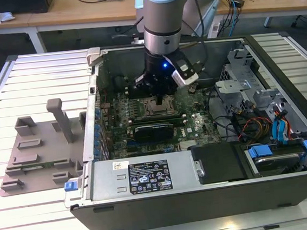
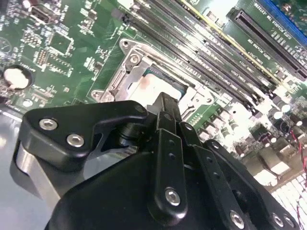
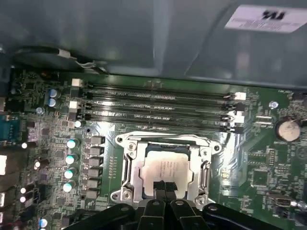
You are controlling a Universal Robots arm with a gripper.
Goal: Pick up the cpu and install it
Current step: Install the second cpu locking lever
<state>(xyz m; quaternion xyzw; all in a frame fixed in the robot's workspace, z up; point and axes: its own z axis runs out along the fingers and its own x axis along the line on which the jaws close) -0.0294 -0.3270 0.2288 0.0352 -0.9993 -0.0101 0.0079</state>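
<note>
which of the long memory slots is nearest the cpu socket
The bottom slot of the stack in the first wrist view: it runs right beside the socket's metal frame, where the cpu sits; the other slots lie farther off toward the case wall.

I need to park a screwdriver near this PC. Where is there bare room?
The ribbed table is bare in front of the grey fixture beside the computer case, and beyond the fixture. Inside the case it is crowded: the pincer sits over the cpu in its socket, cables alongside.

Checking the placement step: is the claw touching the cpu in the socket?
Cannot tell. In the first wrist view the claw tips overlap the cpu lying in the socket, with no visible gap or clear contact.
</note>
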